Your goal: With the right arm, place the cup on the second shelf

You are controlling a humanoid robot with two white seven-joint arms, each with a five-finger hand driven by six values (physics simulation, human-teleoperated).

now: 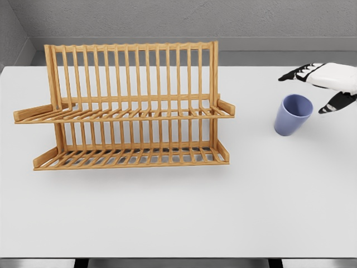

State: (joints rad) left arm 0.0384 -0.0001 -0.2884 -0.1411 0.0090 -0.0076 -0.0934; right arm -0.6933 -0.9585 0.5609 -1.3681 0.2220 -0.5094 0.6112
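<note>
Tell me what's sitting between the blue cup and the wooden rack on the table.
Nothing. In the head view, only bare white table separates the blue cup from the wooden rack.

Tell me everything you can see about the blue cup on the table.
The cup is a plain periwinkle-blue tumbler with no handle, smooth and matte like plastic, narrowing slightly toward its base. It stands upright and looks empty on the white table, to the right of the wooden rack and clear of it. The right hand hovers just above and to its right with fingers spread; nothing grips the cup, and only the table appears to touch it.
</note>
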